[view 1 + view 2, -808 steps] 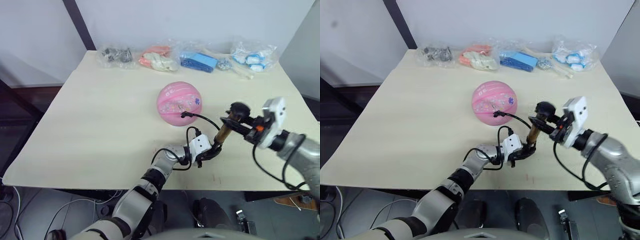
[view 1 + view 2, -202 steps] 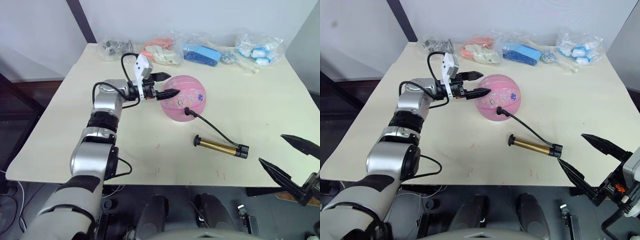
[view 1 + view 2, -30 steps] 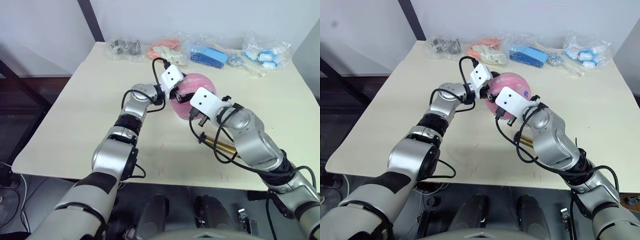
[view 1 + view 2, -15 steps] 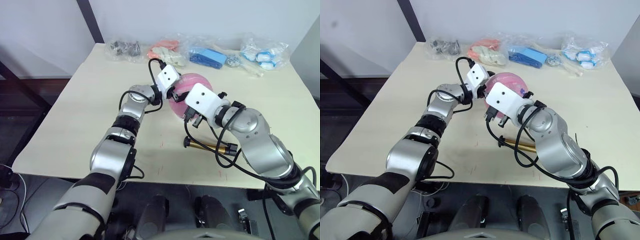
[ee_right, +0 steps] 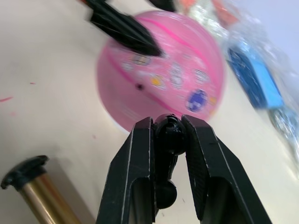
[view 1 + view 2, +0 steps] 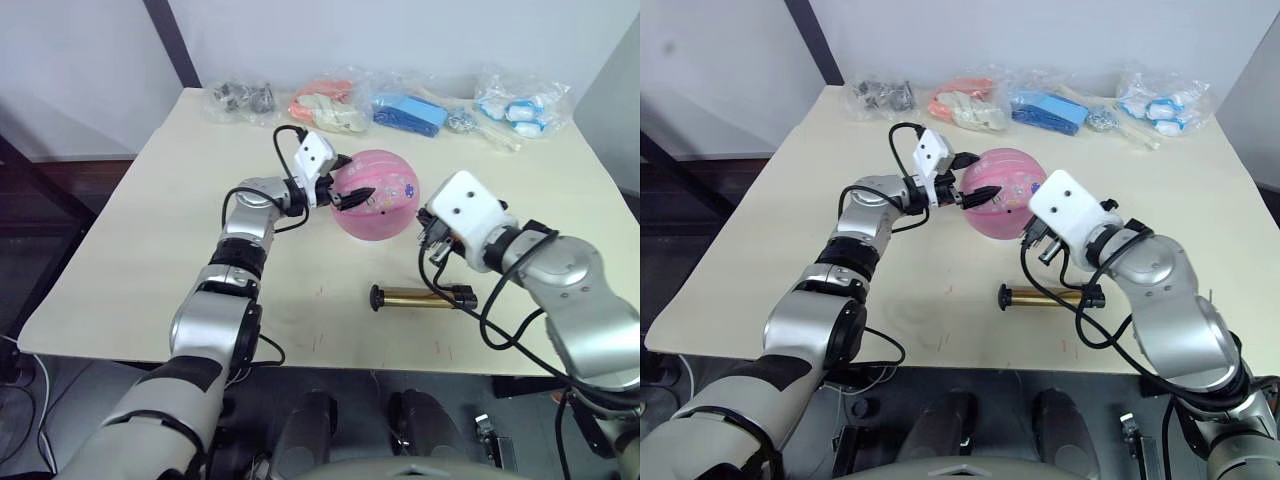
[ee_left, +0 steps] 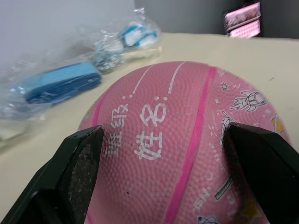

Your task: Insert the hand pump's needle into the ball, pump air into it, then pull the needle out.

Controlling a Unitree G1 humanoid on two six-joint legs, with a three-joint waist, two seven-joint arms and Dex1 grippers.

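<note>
A: Ball point(image 6: 375, 195) sits mid-tabletop point(image 6: 140, 230), round and taut, pink with darker stripes, white lettering and small cartoon stickers. What is the left tool point(image 6: 343, 190) doing?

B: Judged as letting go and drawing back. The left wrist view shows its two black fingers point(image 7: 77, 168) open in front of the ball, not hugging its sides. Whether they still touch it cannot be told.

A: Right tool point(image 5: 169, 140)?

B: Jaws narrow, clamped on the black fitting of the needle point(image 5: 169, 135) at the hose end. It is held just clear of the ball, on the near side. The black valve dot point(image 5: 138, 86) looks bare, so the needle reads as out, though the pin itself is too small to make out.

A: Hand pump point(image 6: 420, 297)?

B: Lying flat on the tabletop near the ball, bronze tube with black ends, no tool on the tube, thin hose point(image 6: 487, 318) looping up to the right tool.
</note>
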